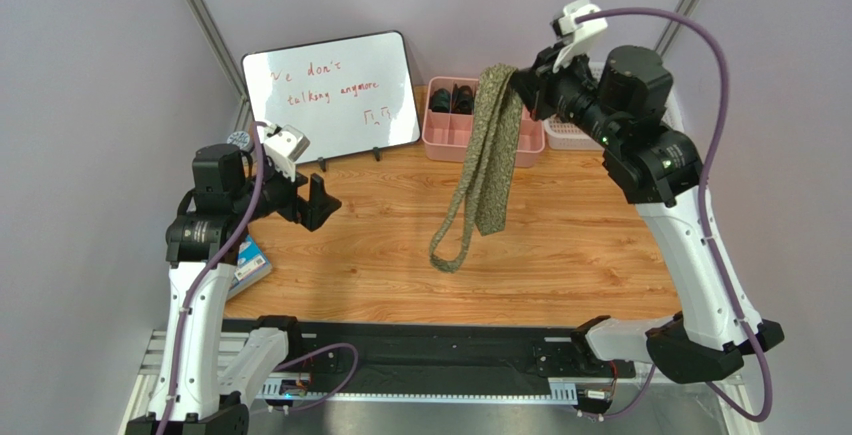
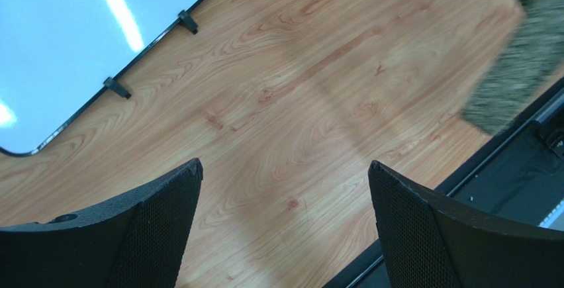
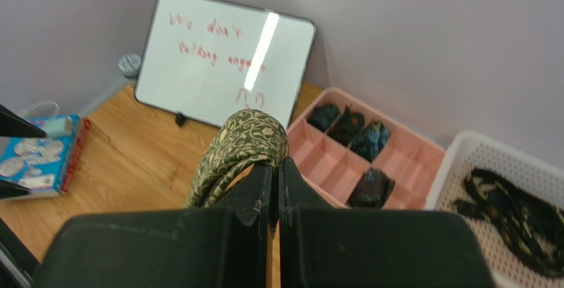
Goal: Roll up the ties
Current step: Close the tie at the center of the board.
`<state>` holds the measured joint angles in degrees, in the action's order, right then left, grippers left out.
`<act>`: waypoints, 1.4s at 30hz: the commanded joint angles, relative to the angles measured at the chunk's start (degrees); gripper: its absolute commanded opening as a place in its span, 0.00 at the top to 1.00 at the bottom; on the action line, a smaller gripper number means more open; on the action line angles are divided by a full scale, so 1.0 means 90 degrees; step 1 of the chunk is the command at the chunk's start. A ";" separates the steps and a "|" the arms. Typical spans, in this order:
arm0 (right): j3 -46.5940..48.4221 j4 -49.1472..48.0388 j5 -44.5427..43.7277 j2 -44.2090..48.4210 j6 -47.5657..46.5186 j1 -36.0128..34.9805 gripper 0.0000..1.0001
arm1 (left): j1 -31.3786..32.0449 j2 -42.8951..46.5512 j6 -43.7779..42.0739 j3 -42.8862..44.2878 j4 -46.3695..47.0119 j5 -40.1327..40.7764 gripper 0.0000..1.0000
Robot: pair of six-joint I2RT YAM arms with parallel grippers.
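My right gripper is raised at the back of the table and shut on the olive-green tie. The tie hangs folded from it, the wide end and a loop of the narrow part dangling down toward the table middle. In the right wrist view the tie drapes over the closed fingertips. Its lower end shows blurred at the right edge of the left wrist view. My left gripper is open and empty above the left of the table, its black fingers spread wide over bare wood. Dark ties lie in the white basket.
A pink divided tray with several dark rolled ties stands at the back. A white basket sits right of it. A whiteboard leans at the back left. A blue box lies at the left edge.
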<state>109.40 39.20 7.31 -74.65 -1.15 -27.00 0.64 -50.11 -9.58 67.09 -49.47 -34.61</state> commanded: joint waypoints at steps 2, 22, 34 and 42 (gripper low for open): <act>-0.2894 -0.0048 -0.0510 0.1309 -0.1255 -0.0037 1.00 | -0.0033 0.0440 -0.1052 -0.0333 -0.0352 -0.0939 0.01; -0.7234 0.0039 -0.0480 0.2924 -0.4306 -0.0046 1.00 | 0.1860 -0.3568 -0.2335 -0.0708 0.1843 -0.0715 0.14; -0.7361 0.0459 -0.0480 0.3138 -0.4433 -0.0046 1.00 | 0.3209 -0.6091 -0.2109 0.1587 0.1826 0.0096 0.22; -0.7546 0.0596 -0.0587 0.3255 -0.4657 -0.0037 1.00 | 0.3512 -0.7019 -0.2314 0.2202 0.1553 0.0710 0.28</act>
<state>42.02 44.42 3.03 -46.72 -40.82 -27.24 31.51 -111.22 -28.82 82.59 -33.63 -30.65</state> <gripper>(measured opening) 0.010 0.777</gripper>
